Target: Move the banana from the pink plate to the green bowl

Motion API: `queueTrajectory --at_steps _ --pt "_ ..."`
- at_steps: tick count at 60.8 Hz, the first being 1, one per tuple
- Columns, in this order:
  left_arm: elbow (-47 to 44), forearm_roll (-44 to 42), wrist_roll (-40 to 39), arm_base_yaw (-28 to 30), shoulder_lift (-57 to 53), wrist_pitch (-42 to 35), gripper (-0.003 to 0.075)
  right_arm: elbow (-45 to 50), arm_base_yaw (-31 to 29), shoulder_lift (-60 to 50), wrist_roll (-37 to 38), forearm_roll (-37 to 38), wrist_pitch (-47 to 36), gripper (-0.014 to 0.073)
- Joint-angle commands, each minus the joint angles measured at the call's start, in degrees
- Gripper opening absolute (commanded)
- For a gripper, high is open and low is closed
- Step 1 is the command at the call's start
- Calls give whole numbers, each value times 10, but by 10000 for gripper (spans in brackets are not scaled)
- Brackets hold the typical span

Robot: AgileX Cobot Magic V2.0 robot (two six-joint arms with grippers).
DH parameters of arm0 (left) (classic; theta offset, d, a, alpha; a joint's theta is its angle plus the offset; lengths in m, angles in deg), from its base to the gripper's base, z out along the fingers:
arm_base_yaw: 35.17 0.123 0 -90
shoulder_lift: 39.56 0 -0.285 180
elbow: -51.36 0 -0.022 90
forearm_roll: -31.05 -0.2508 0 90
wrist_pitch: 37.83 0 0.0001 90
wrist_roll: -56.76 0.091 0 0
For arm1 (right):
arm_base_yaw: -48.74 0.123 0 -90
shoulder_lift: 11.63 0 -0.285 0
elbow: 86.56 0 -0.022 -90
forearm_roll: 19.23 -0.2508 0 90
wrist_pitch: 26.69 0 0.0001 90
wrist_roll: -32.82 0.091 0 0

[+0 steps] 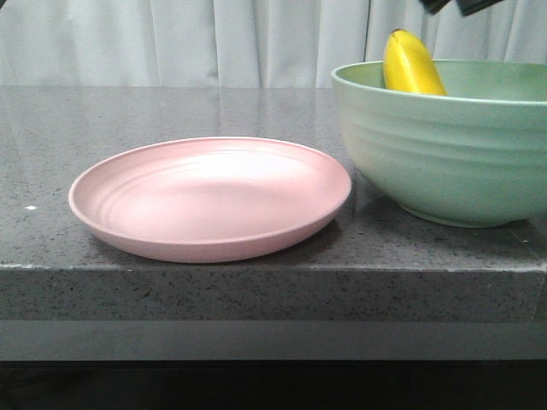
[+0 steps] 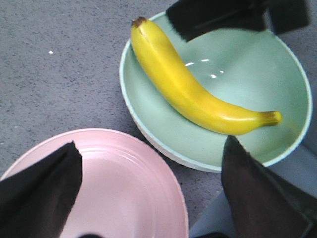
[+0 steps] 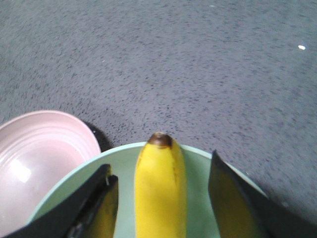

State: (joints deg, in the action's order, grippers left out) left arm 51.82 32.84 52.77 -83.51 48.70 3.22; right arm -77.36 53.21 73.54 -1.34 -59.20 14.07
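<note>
The banana (image 1: 410, 64) lies inside the green bowl (image 1: 444, 154) at the right, its dark tip leaning up on the far rim. It also shows in the left wrist view (image 2: 188, 89) and the right wrist view (image 3: 161, 188). The pink plate (image 1: 214, 196) sits empty to the left of the bowl. My right gripper (image 3: 161, 198) is open just above the bowl, a finger on each side of the banana with a gap to each. Only its tips show at the top of the front view (image 1: 453, 4). My left gripper (image 2: 151, 186) is open and empty above the gap between plate (image 2: 119, 188) and bowl (image 2: 237, 64).
Plate and bowl stand on a speckled grey stone counter (image 1: 171, 111), close to its front edge. A white curtain (image 1: 214, 43) hangs behind. The bowl runs off the right side of the front view.
</note>
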Motion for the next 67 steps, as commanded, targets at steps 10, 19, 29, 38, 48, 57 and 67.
queueTrajectory --at_steps 10,19,29,38,48,57,67 --pt "19 -75 -64 73 -19 -47 338 -114 -3 -35 277 197 122 90" --pt "19 -75 -64 148 -19 -45 50 -136 -3 -36 298 242 176 -40" --pt "16 -75 -64 213 -32 -28 -20 -136 -3 -38 298 256 187 -58" --pt "-21 -75 -64 254 -92 -43 -20 -92 -2 -85 280 265 122 -58" --pt "-96 -75 -64 301 -188 -49 -20 17 -2 -182 266 265 23 -58" --pt "-191 -75 -64 326 -289 -74 -20 132 -2 -289 258 251 -80 -58" --pt "-321 -96 -64 331 -419 -159 -20 253 -2 -404 258 234 -150 -58"
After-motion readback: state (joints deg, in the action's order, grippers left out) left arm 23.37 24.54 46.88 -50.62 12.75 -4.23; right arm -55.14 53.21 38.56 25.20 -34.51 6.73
